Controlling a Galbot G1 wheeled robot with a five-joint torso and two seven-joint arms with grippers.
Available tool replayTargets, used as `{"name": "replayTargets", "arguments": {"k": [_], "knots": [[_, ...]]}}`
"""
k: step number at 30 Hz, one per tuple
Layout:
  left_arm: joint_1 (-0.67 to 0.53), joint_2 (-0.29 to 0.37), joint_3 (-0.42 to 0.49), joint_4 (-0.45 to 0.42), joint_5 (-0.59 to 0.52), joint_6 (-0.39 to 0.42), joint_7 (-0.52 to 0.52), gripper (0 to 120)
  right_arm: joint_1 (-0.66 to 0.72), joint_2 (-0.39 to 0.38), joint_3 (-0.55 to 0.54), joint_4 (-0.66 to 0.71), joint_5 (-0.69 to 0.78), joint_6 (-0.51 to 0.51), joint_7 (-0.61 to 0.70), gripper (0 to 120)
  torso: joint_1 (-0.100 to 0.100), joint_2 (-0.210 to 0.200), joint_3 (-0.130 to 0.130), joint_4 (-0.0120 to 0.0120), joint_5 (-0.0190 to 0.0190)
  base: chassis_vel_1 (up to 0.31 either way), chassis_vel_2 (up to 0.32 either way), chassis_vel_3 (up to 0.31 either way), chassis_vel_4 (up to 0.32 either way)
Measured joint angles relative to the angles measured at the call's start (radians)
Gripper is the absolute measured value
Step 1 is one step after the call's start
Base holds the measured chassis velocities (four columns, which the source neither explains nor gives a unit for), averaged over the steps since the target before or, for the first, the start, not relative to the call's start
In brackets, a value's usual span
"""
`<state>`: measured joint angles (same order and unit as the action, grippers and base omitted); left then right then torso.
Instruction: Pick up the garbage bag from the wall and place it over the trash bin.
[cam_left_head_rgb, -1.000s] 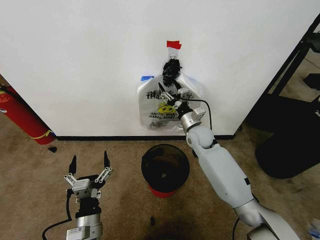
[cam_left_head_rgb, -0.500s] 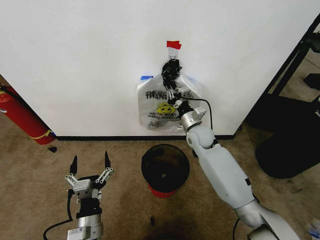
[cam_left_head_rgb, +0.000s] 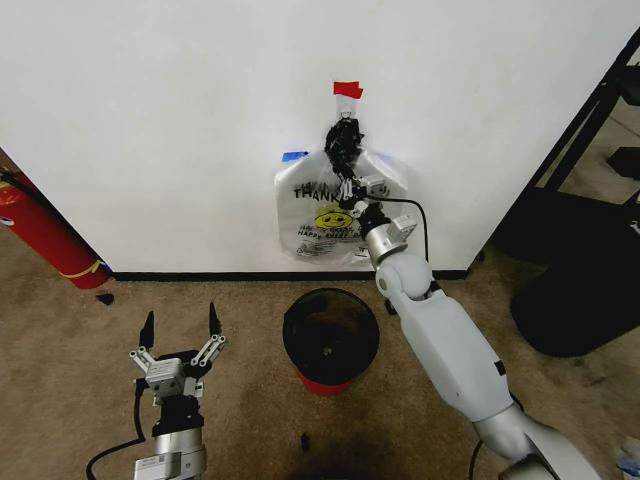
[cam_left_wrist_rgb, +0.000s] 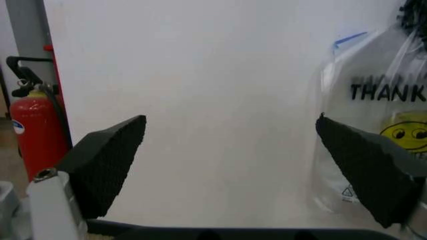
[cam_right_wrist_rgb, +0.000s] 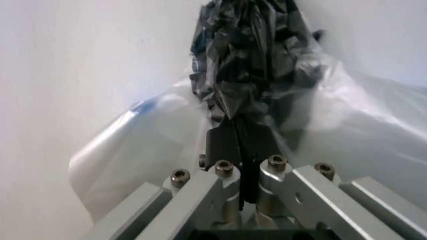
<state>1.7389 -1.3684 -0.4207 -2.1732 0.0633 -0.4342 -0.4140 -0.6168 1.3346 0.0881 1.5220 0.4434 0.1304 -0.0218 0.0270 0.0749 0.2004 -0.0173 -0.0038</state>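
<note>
Head view: bag (cam_left_head_rgb: 318, 215) hangs flat on the wall, pinned by red tape (cam_left_head_rgb: 346, 89) at 12 o'clock above its dark bunched neck. Right gripper (cam_left_head_rgb: 347, 186) sits on the upper part of the bag just below that neck, arm reaching up from 5 o'clock. Probably chosen because the gathered handles give the firmest hold on thin film. Bin (cam_left_head_rgb: 331, 337) stands on the carpet at 6 o'clock from the bag, mouth open, so a short lowering would suffice. Left gripper (cam_left_head_rgb: 180, 325) is parked low at 8 o'clock, jaws spread, idle.

Left wrist view: pads well apart, nothing between; bag (cam_left_wrist_rgb: 373, 125) by the wall, extinguisher (cam_left_wrist_rgb: 37, 130) at the far side (not a task item).

Right wrist view: right gripper (cam_right_wrist_rgb: 241, 150) has its fingers pressed together on a fold of bag (cam_right_wrist_rgb: 247, 65) plastic, under the crumpled dark neck. Bag not yet off the wall.
</note>
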Motion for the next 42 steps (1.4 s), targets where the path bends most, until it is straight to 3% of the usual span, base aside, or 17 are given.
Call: {"name": "replayTargets", "arguments": {"k": [14,28,42], "knots": [[0.002,0.000,0.008,0.002,0.003,-0.004,0.001,100,-0.131,-0.024,0.050,0.112,-0.015,0.003,0.001,0,0.000,0.000,0.000,0.0001,0.0000,0.000,0.000,0.000,0.000],[0.005,0.003,0.025,0.000,0.011,-0.010,0.001,100,-0.362,-0.105,0.108,0.294,-0.032,0.016,-0.008,0,0.000,0.000,0.000,0.0000,0.0000,0.000,0.000,0.000,0.000],[0.001,0.008,0.039,0.006,0.011,-0.011,0.002,100,-0.570,-0.122,0.204,0.429,-0.072,0.056,-0.037,0,0.000,0.000,0.000,0.0001,0.0001,0.000,0.000,0.000,0.000]]}}
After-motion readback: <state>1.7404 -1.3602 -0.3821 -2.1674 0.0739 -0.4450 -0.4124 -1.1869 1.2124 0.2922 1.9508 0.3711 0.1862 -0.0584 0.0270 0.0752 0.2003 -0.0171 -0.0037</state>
